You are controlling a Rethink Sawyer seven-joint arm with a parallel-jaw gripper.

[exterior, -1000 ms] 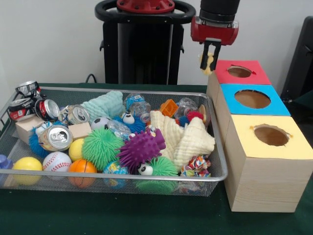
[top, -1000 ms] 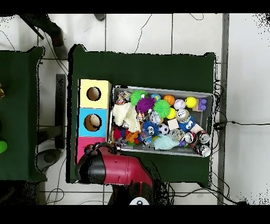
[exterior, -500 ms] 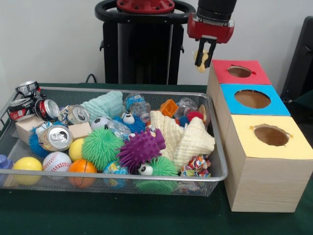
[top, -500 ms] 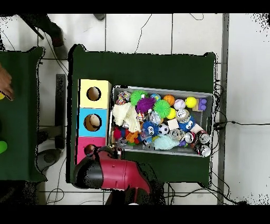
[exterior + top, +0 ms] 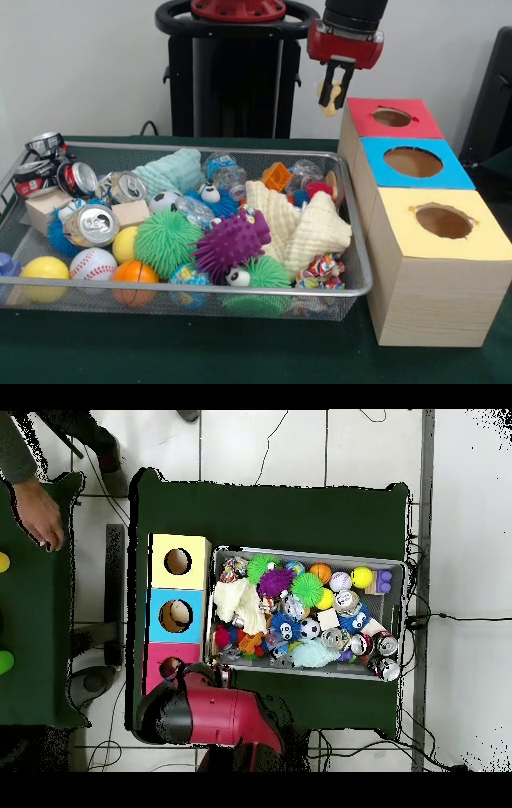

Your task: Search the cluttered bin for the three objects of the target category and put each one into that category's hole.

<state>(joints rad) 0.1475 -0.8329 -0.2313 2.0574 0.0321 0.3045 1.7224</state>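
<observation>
In the front view my gripper (image 5: 331, 94) hangs in the air just left of the red box (image 5: 400, 128), level with its top and beyond the bin's far right corner. It is shut on a small pale yellow object (image 5: 326, 100) that shows between the black fingers. The red box's hole (image 5: 392, 118) lies to the right of the gripper in the front view; the blue box (image 5: 413, 162) and the yellow box (image 5: 443, 221) follow it in a row. In the overhead view the red arm (image 5: 200, 714) covers the gripper, beside the red box (image 5: 158, 656).
The wire bin (image 5: 184, 296) holds cream waffle cloths (image 5: 308, 228), a pale green cloth (image 5: 170, 170), crushed cans (image 5: 92, 224), spiky balls (image 5: 228, 242) and sport balls (image 5: 93, 264). A person's hand (image 5: 40, 514) reaches over the side table at the overhead view's upper left.
The gripper with the yellow object has shifted left in the front view and slightly up, away from the red box's top. A person's hand has come into the overhead view.
</observation>
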